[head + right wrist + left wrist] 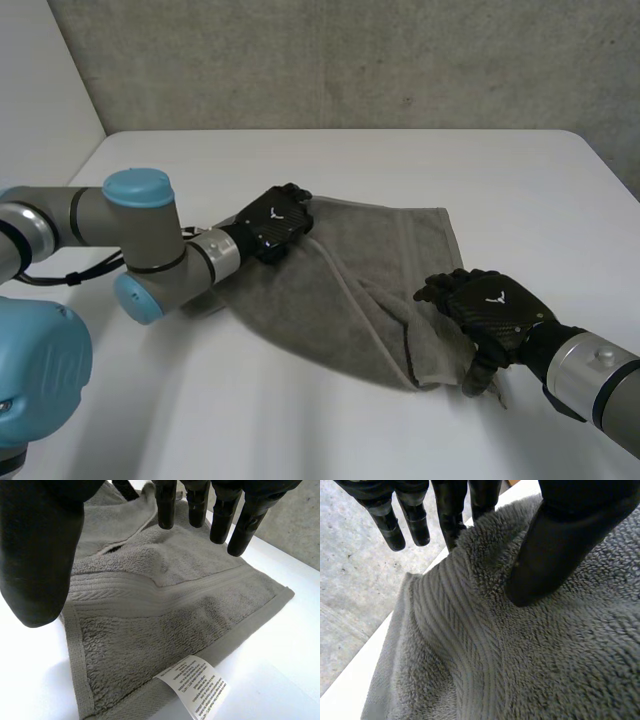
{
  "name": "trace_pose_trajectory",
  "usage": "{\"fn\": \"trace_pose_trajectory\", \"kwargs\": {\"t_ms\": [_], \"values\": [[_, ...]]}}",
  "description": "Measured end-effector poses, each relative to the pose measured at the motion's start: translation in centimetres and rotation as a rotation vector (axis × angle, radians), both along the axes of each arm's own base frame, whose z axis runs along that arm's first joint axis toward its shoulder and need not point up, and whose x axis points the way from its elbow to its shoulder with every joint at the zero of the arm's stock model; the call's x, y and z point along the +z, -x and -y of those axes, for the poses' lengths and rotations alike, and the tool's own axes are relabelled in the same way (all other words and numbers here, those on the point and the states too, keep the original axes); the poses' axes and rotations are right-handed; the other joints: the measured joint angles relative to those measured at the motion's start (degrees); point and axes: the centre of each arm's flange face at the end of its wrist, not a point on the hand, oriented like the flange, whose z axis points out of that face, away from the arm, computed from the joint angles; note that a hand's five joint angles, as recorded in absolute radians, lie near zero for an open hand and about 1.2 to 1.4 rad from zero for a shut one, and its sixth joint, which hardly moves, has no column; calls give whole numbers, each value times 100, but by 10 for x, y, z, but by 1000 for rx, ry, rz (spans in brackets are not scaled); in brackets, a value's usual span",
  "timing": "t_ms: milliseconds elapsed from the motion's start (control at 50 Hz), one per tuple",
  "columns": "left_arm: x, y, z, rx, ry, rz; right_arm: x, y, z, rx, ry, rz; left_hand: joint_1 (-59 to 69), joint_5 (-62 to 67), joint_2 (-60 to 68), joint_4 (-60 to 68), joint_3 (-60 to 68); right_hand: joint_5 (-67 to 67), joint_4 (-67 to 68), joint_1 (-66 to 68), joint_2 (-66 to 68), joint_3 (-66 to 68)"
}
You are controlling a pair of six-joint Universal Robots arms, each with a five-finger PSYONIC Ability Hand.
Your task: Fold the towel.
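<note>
Got the grey towel [350, 290] lying rumpled and partly doubled over around the middle of the white table [400, 160]. Left hand [272, 222] at the far left corner, pinching a raised fold of cloth between thumb [555, 545] and fingers [452, 515]. Right hand [490, 305] over the near right corner, spread loose, holding nothing, hemmed edge and white label [197, 682] below it. Plenty of bare table past the far, right and near edges.

This looks like a robotics lab or test bay — I work at a plain white table [420, 170] backed by a bare concrete wall [350, 60].
</note>
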Motion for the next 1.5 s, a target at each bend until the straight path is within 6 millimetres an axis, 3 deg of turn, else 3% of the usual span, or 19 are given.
{"fn": "trace_pose_trajectory", "kwargs": {"t_ms": [140,220,480,760,840,940,1000,1040,1160,1220,1260,1300,1500], "values": [[27,-9,-7,36,51,17,-1,-1,-3,3,-11,5,193,265,191,0,0,0,0,0,0,0],[43,-25,-11,98,70,46,-3,-2,-6,2,-20,6,195,280,197,0,0,0,0,0,0,0],[55,-69,-44,188,-2,107,-9,0,-20,3,-25,-17,200,303,206,0,0,21,0,29,6,0],[78,-89,-86,232,-89,55,-31,-8,-11,-12,35,-34,200,303,206,0,0,1322,0,1252,1133,0],[84,-96,-91,266,-133,10,-43,-12,-4,-32,46,-59,253,344,287,0,0,2580,0,2602,2520,0],[90,-107,-93,322,-187,-52,-52,-13,5,-54,53,-77,1162,1280,1183,0,0,4467,0,4456,4406,0],[94,-115,-94,356,-217,-87,-48,-13,11,-67,75,-73,1223,1392,1217,0,0,5923,0,5707,5752,0],[96,-123,-94,383,-233,-109,-37,-12,17,-79,108,-60,1225,1393,1218,0,0,6260,0,6100,5877,0],[95,-138,-96,435,-260,-129,-3,-6,25,-105,198,-24,1176,1330,1166,0,0,6261,0,6100,5877,0],[90,-142,-97,449,-276,-127,8,-4,24,-97,208,-10,-632,-484,-536,0,0,6261,0,6101,5877,0],[87,-143,-98,450,-285,-124,10,-5,22,-84,199,-6,-1836,-1795,-1843,0,0,6261,0,6101,5881,0],[83,-142,-100,448,-299,-118,9,-6,19,-69,184,-3,-2369,-2351,-2363,0,0,6261,0,6113,5897,0],[63,-123,-110,382,-312,-100,-5,-10,15,-36,114,-10,-2411,-2514,-2402,0,0,6261,0,6118,5898,0]]}}
